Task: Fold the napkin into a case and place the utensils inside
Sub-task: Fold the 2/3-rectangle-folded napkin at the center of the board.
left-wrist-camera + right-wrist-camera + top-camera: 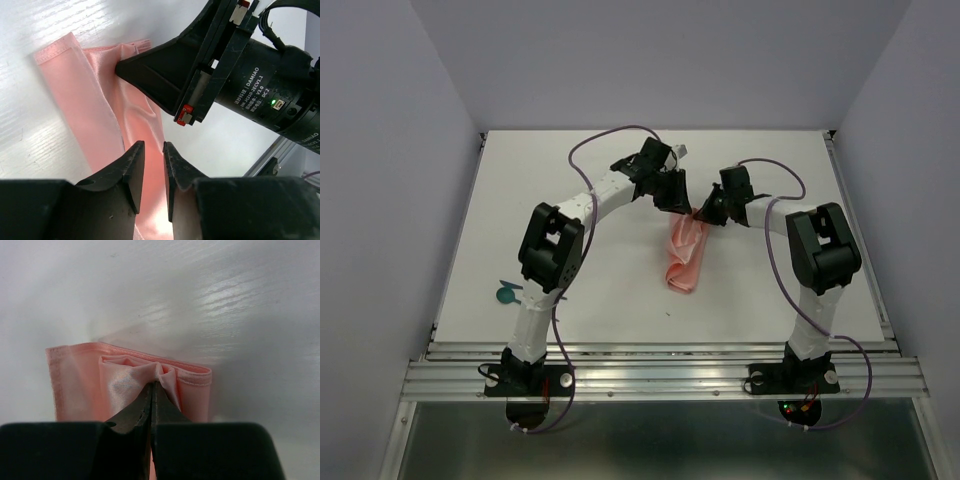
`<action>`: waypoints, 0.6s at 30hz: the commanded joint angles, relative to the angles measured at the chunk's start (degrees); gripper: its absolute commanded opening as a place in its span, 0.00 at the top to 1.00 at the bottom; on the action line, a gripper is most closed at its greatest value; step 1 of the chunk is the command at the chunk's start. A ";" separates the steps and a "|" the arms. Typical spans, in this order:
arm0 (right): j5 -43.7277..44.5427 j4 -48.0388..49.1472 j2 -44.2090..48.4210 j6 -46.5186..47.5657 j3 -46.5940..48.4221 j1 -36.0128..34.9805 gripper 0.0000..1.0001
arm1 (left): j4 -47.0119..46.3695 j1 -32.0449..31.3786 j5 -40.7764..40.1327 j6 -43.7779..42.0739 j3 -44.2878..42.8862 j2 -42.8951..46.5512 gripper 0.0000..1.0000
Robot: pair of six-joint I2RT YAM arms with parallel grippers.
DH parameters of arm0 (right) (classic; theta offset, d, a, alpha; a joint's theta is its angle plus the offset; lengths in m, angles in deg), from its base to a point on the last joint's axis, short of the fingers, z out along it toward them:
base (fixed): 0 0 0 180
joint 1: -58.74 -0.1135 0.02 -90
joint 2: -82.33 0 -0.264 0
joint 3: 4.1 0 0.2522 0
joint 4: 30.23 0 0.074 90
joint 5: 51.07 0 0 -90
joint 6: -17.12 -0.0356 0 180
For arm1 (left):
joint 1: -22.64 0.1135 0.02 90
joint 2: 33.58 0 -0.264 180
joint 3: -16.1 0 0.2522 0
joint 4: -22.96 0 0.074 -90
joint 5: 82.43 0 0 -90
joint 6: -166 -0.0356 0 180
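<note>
White desk (590, 300) is carrying the folded cloth. Right end effector (152, 386), jaws pressed together, is pinching a pucker at the far end of the napkin (80, 390), whose long axis is running back toward the arm bases. Left end effector (154, 150), narrowly parted, is hovering just beside it over that same end, seemingly gripping nothing.

White table (620, 300), shiny, faint grain streaks visible in wrist views. Plain pale lavender-grey enclosure on three sides: back wall (660, 60), left wall (370, 220), right wall (920, 200). Ribbed aluminium rail (660, 372) along near table edge. Grey glossy panel (660, 440) below rail. Light even, soft glare on tabletop.
</note>
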 commanded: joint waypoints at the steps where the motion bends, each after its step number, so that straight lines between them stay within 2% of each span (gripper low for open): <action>1: 0.88 -3.76 0.69 0.62 -1.71 0.41 0.99 | -0.93 -0.66 -1.62 -0.49 0.11 2.23 0.66; 2: 0.79 -3.67 0.78 0.62 -1.80 0.41 0.99 | -0.93 -0.75 -3.63 -0.58 0.29 3.10 0.62; 4: 0.79 -3.67 0.78 0.71 -1.89 0.41 0.99 | -1.89 -0.84 -5.75 -0.58 1.51 4.25 0.59; 7: 0.70 -3.67 0.78 0.71 -1.80 0.41 0.99 | -3.13 -0.84 -8.65 -1.01 3.45 7.32 0.48; 8: 0.70 -3.59 0.69 0.71 -1.80 0.41 0.99 | -2.78 -0.92 -9.79 -1.28 3.36 7.42 0.40; 9: 0.79 -3.67 0.69 0.80 -1.80 0.41 0.99 | -2.25 -0.92 -10.15 -1.71 3.19 7.24 0.39; 12: 0.53 -3.59 0.51 0.71 -1.63 0.41 0.99 | 0.56 -0.92 -10.94 -2.95 1.52 5.49 0.39; 18: 0.53 -3.67 0.43 0.62 -1.54 0.41 0.99 | 2.41 -1.71 -10.24 -3.74 0.03 3.03 0.48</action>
